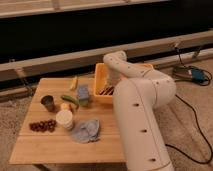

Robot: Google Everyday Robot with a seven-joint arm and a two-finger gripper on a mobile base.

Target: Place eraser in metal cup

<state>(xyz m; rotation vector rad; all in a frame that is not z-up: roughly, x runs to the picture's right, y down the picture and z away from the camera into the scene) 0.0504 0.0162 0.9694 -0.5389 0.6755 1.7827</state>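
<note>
The metal cup (48, 102) is a small dark-grey tumbler standing upright near the table's left edge. My gripper (110, 86) hangs from the white arm, which bends down into the yellow tray (100, 75) at the table's back right. Several dark, thin sticks lie in the tray just below the gripper. The eraser may be among them, but I cannot tell whether the gripper touches it. The cup is well to the left of the gripper.
A blue-grey block (83, 93), a green vegetable (70, 100) and a yellow piece (74, 82) lie between tray and cup. A white cup (64, 119), dark grapes (42, 125) and a crumpled blue-grey cloth (86, 131) sit nearer the front. My white body (142, 125) blocks the table's right side.
</note>
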